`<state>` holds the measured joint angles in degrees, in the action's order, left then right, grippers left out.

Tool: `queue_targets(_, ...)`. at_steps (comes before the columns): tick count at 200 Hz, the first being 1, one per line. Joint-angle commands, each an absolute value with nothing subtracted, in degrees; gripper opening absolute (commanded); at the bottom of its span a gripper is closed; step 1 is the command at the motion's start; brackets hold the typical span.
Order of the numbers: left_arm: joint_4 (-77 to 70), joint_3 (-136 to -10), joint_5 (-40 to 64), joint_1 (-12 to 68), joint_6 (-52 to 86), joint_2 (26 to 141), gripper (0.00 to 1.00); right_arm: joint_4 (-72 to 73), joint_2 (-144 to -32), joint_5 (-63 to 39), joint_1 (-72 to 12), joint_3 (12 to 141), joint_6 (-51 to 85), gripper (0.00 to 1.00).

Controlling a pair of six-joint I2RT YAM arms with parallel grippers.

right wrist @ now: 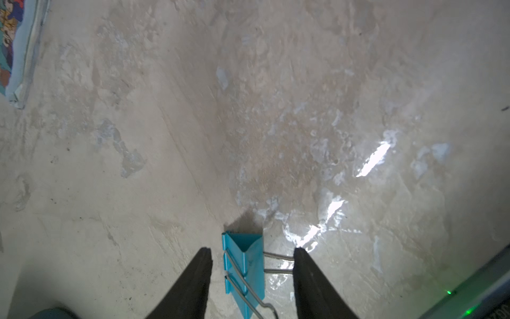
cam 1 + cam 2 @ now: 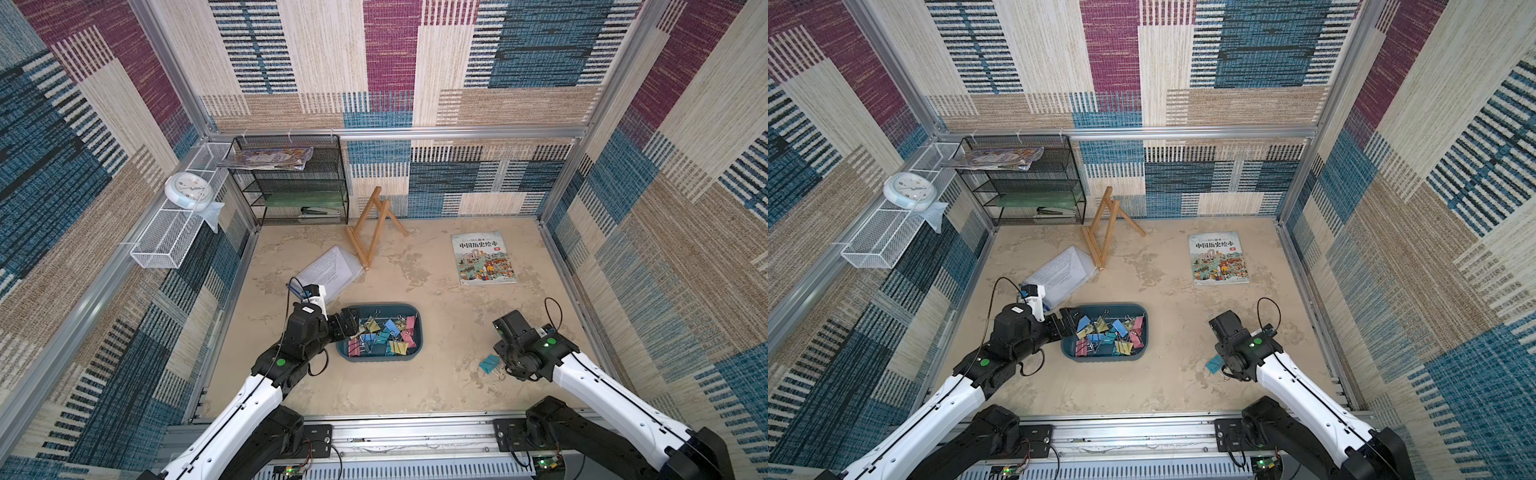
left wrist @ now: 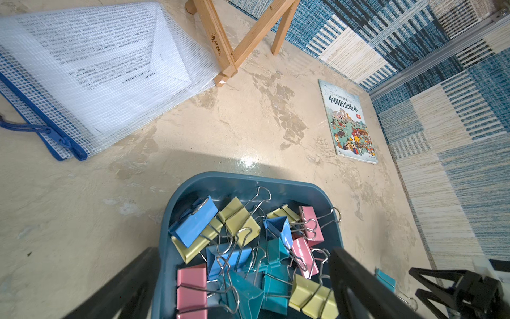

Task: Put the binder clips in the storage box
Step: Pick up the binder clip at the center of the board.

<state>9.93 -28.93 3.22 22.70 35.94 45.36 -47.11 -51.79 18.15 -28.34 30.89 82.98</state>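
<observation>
The dark teal storage box (image 2: 418,332) (image 2: 1144,332) (image 3: 220,179) sits on the beige floor and holds several binder clips (image 2: 382,336) (image 3: 240,221) in pink, yellow, teal and blue. My left gripper (image 2: 347,326) (image 3: 245,276) hangs open over the box's left end, with nothing between its fingers. One teal binder clip (image 2: 489,364) (image 2: 1215,364) (image 1: 245,265) lies on the floor to the right of the box. My right gripper (image 1: 252,250) is low over it. Its jaws straddle the clip, and a gap shows between the clip and one finger.
A picture book (image 2: 484,257) lies at the back right. A wooden easel (image 2: 372,228) and a mesh pouch of papers (image 2: 328,270) are behind the box. A black wire rack (image 2: 291,183), a white wire basket (image 2: 174,232) and a clock (image 2: 188,189) line the back left.
</observation>
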Motion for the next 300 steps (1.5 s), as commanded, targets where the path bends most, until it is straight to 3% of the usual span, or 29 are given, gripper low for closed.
queue_targets(1,8.08,-28.45,3.13,22.65,35.71,45.59,0.99,-47.10,-51.07,14.23,-28.28,29.36,82.79,0.54)
queue_targets(83,7.28,-28.56,3.65,22.68,36.30,46.57,0.99,-42.33,-44.29,9.65,-28.29,26.21,81.46,0.54)
queue_targets(133,7.11,-28.65,3.87,22.67,36.31,47.02,0.99,-38.35,-44.47,4.26,-28.30,26.13,80.44,0.45)
queue_targets(217,7.46,-28.91,3.61,22.67,36.14,46.54,0.99,-32.84,-46.90,4.48,-28.29,25.05,77.90,0.00)
queue_targets(300,6.84,-29.18,3.87,22.68,36.39,46.85,0.99,-20.45,-46.25,-1.77,-28.87,29.22,65.68,0.00)
